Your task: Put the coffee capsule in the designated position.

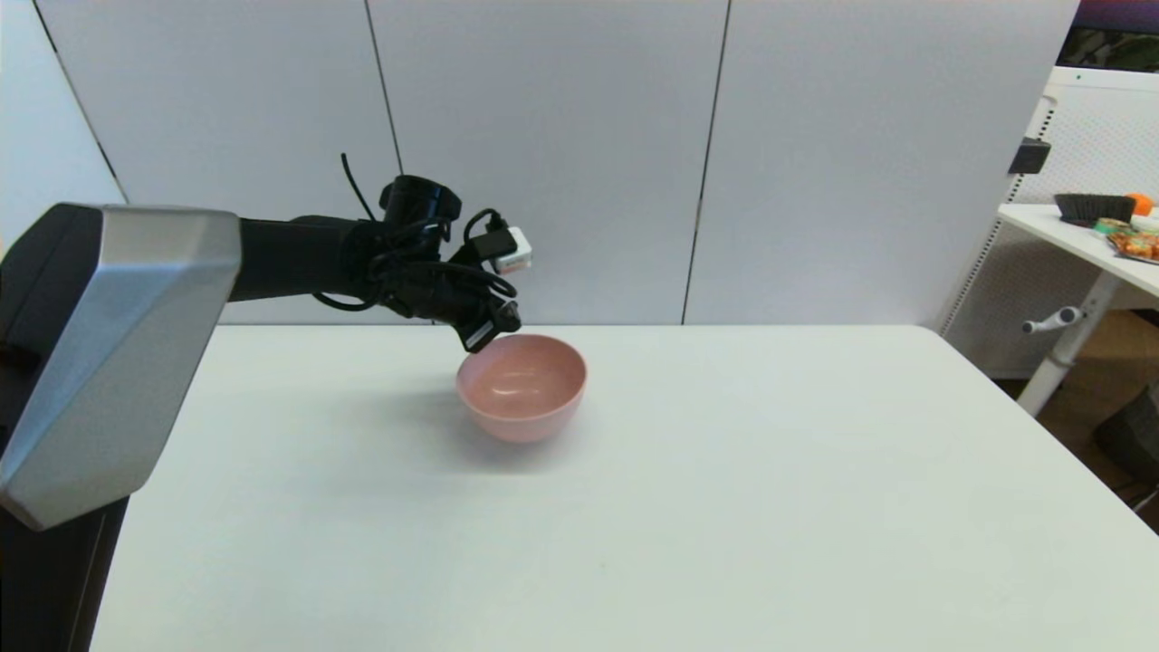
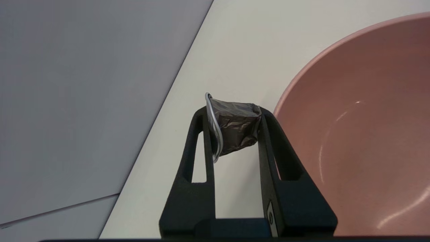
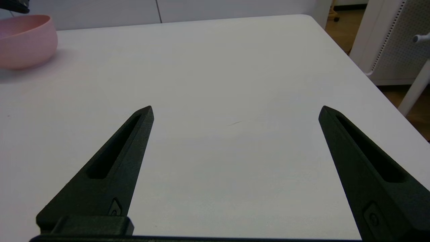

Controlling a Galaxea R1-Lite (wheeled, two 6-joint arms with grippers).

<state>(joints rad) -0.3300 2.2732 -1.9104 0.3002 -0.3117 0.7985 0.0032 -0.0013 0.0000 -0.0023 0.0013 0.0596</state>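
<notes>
The left gripper (image 2: 234, 129), clamping the coffee capsule (image 2: 235, 129) beside the pink bowl's (image 1: 522, 388) far-left rim, should centre first; the right gripper (image 3: 235, 112) idles spread.

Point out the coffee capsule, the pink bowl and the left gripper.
coffee capsule (image 2: 237, 126), left wrist view, crumpled side.
pink bowl (image 1: 522, 421), head view, outer wall.
left gripper (image 2: 235, 116), left wrist view, between fingertips.

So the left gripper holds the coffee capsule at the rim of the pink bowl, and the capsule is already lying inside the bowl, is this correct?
Not quite. The left wrist view shows the coffee capsule clamped in the left gripper, beside the pink bowl's rim, not lying inside it.
</notes>
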